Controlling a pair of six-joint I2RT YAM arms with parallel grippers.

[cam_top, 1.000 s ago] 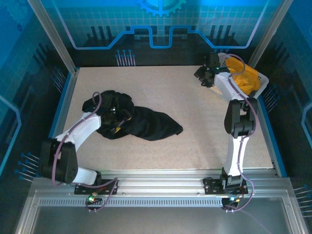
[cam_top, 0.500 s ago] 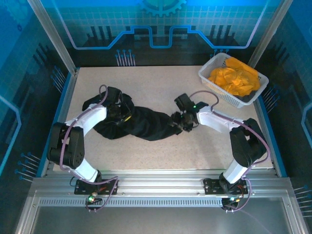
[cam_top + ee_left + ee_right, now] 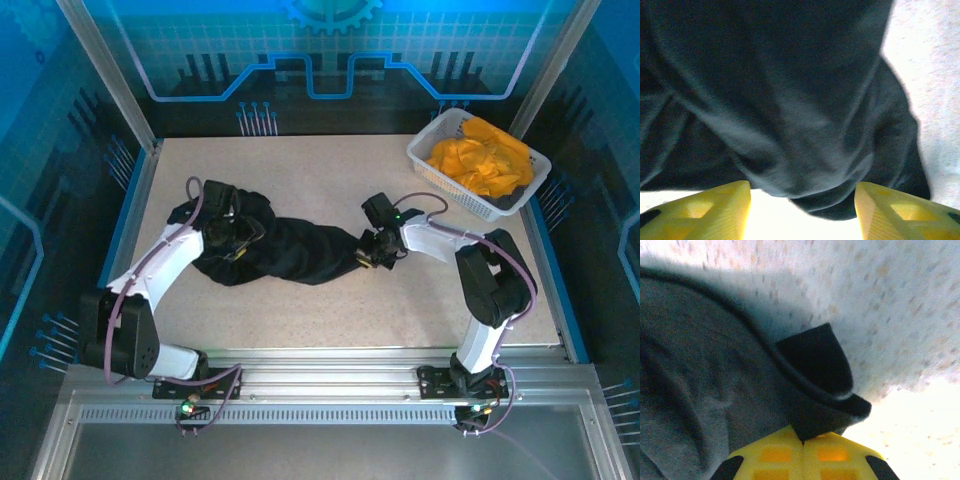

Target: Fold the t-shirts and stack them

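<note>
where bunched, black t-shirt (image 3: 300,255) outline unclear

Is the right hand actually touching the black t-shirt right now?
Touching. The right wrist view shows the right hand with its yellow fingers closed together on a fold at the edge of the black t-shirt.

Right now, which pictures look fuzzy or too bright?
Left wrist view: the black shirt is soft and blurry up close, and the table glares white. Right wrist view: the table's speckles smear, and the bottom right corner washes out. Top external view: sharp, but tinted blue.
</note>
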